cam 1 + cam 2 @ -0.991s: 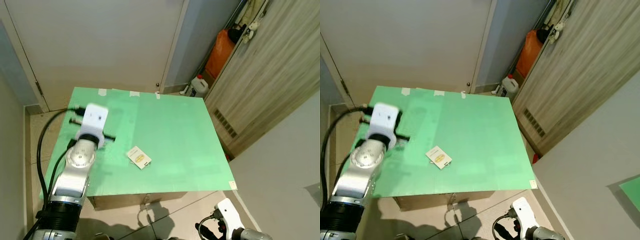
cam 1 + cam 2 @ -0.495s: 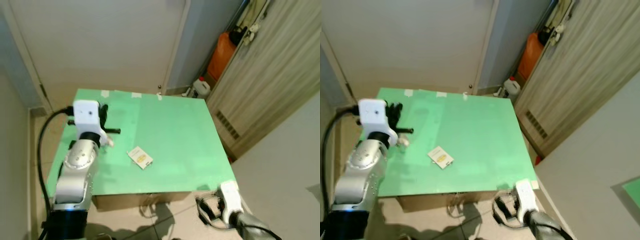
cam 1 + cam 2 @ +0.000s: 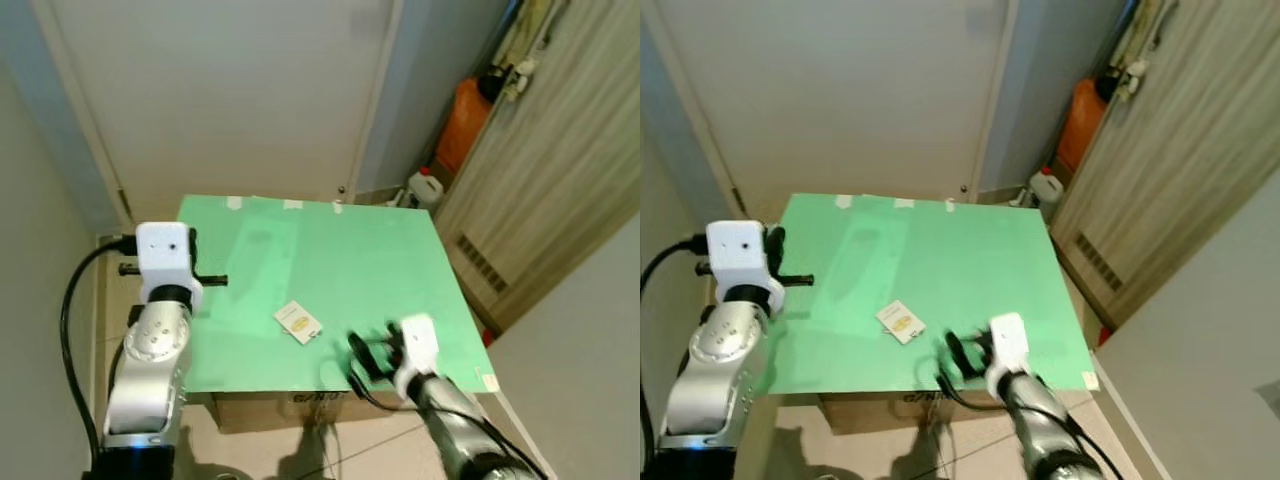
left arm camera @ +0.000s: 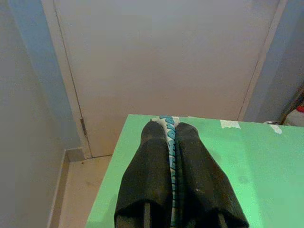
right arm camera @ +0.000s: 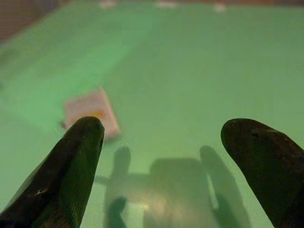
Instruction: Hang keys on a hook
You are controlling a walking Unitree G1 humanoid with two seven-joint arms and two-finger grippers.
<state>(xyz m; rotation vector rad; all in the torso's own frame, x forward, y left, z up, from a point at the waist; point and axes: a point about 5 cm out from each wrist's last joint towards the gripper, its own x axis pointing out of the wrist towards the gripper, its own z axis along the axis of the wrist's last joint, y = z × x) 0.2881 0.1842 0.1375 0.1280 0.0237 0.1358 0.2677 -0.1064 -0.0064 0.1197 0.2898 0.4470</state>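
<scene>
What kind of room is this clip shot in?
Probably a home hallway or entry nook: a closed white door, a wood-panelled cupboard and an orange container in the corner, around a green-topped table.

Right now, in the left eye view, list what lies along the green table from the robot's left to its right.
Left gripper at the left edge, jaws closed on a thin blue-patterned strip → small white card with a yellow mark → right gripper with jaws open near the front edge → bare green table → wooden cabinet.
</scene>
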